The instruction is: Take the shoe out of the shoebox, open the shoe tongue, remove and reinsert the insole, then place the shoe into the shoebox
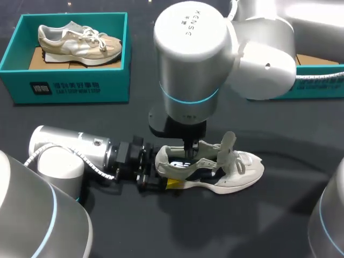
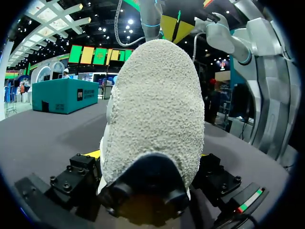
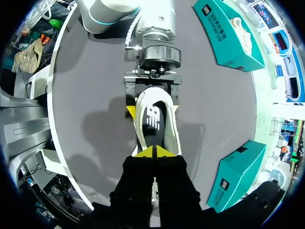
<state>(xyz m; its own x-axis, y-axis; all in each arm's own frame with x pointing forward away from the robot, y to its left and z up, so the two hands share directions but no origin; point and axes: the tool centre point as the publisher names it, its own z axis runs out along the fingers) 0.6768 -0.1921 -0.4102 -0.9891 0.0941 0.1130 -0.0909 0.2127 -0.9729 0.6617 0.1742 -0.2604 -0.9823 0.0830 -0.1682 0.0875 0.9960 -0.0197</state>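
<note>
Two grippers tend the white shoe [image 1: 231, 174], lying on the table outside the shoebox [image 1: 70, 86]. The left gripper [image 1: 157, 173] clamps its heel, and the right gripper [image 3: 153, 151], tips pinched together, sits above the insole [image 3: 153, 119]. Handling the insole probably goes best with the heel held firm.

shoe [image 2: 157, 105] rough pebbly cloth, maybe suede; table [image 1: 279, 215] matt

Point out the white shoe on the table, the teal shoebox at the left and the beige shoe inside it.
white shoe [image 1: 239, 173]: head view, side of its forefoot.
teal shoebox [image 1: 70, 86]: head view, its front wall.
beige shoe [image 1: 76, 45]: head view, its side panel.
</note>
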